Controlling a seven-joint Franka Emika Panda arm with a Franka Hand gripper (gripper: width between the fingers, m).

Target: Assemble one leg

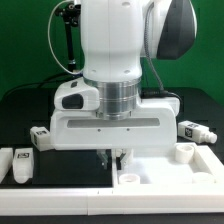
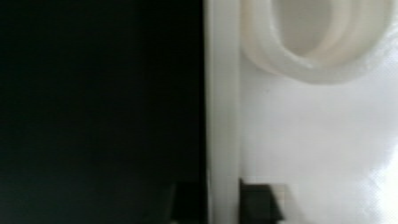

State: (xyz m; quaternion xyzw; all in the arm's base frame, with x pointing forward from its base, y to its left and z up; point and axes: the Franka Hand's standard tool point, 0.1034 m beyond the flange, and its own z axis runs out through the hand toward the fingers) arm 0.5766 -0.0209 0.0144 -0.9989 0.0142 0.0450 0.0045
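1. Black tabletop (image 1: 25,115) fills the scene under a green backdrop, and the arm's white body blocks much of it.
2. Over its middle the gripper (image 1: 115,160) points straight down. In the wrist view its dark fingertips (image 2: 263,200) stand on either side of the panel's raised rim; I cannot tell whether they squeeze it.
3. That panel (image 1: 160,182) lies flat from 3 to 5 o'clock of the gripper, with a round socket (image 1: 183,152) at 3 o'clock.
4. The first leg (image 1: 40,133) lies at 10 o'clock, its long axis roughly 9-to-3.
5. The second leg (image 1: 195,130) lies at 2 o'clock, its axis 10-to-4.
6. The third leg (image 1: 22,166) lies at 9 o'clock, its axis nearly 12-to-6.
7. Each leg carries black-and-white tag stickers, too small to read.
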